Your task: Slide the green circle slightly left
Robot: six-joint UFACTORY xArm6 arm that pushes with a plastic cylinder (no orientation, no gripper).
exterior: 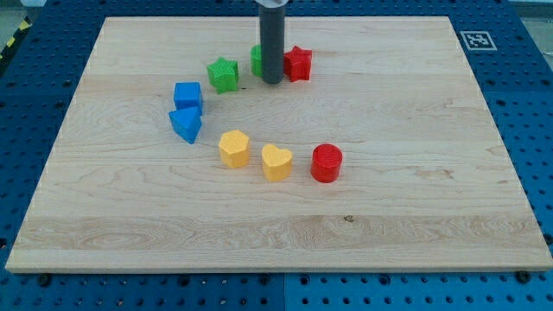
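Note:
The green circle [257,59] sits near the view's top, mostly hidden behind my dark rod; only its left edge shows. My tip [272,81] rests on the board right in front of it, between the green circle and the red star [298,63], which lies just to the right. A green star [223,74] lies to the left of the circle.
A blue cube [187,95] and a blue triangle block [186,124] lie at the left. A yellow hexagon [234,148], a yellow heart [276,161] and a red cylinder [327,162] form a row in the middle. The wooden board [415,216] lies on a blue pegboard.

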